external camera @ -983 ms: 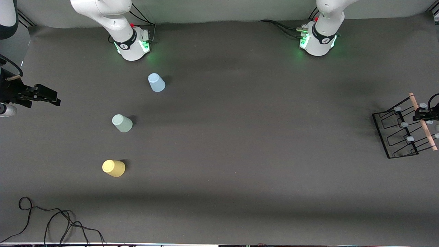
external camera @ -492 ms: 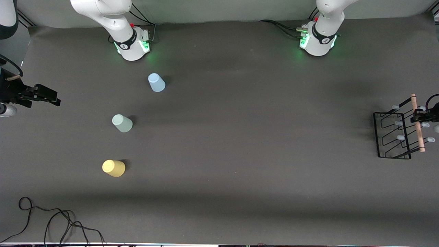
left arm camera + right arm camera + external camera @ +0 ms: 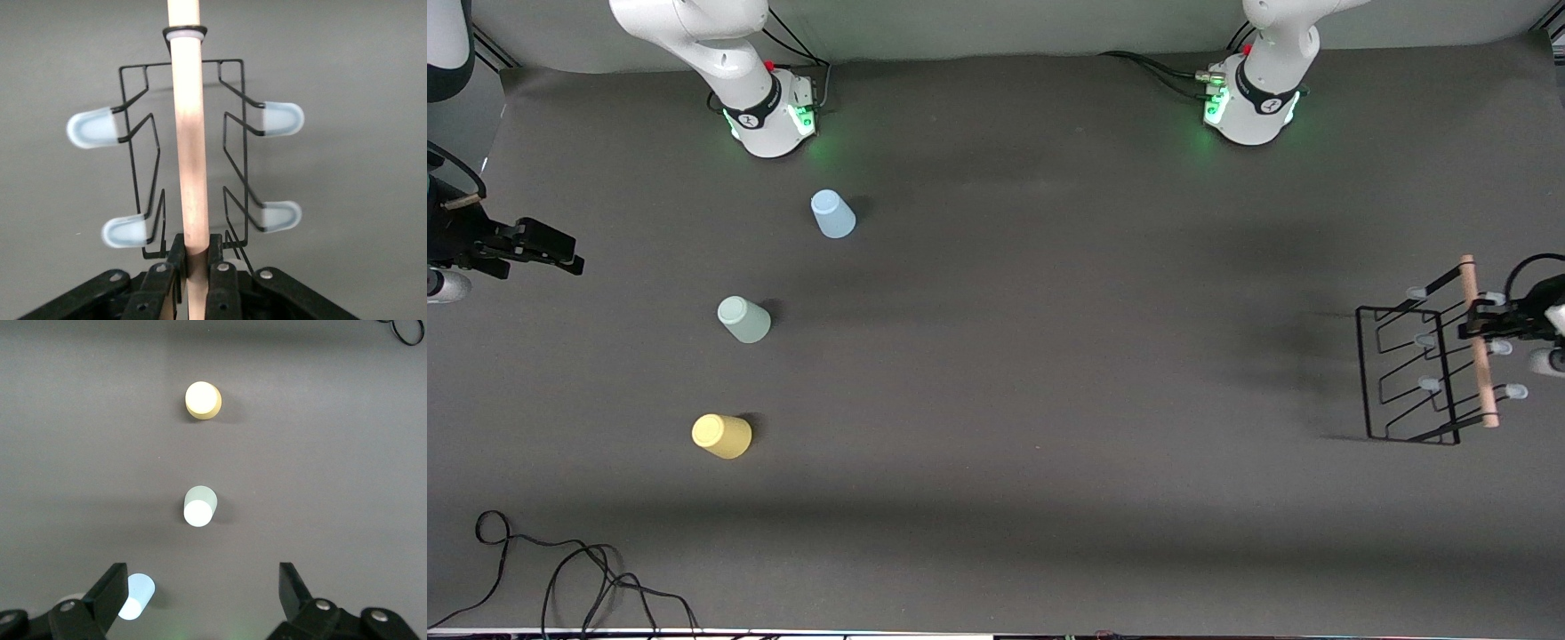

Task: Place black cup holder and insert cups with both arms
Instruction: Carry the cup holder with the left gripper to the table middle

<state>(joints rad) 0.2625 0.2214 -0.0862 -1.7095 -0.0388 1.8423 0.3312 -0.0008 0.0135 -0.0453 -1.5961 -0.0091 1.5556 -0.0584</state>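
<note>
Left gripper [image 3: 193,267] was clamped on the black cup holder [image 3: 1409,373] by its wooden handle [image 3: 189,153], over the worktop's [image 3: 1049,356] left-arm end. Right gripper [image 3: 203,593] hung wide over the pale green cup [image 3: 137,597].

The front view's three-o'clock edge crops the left tool [image 3: 1479,322]; the right tool [image 3: 569,258] sits half outside at nine o'clock.
</note>
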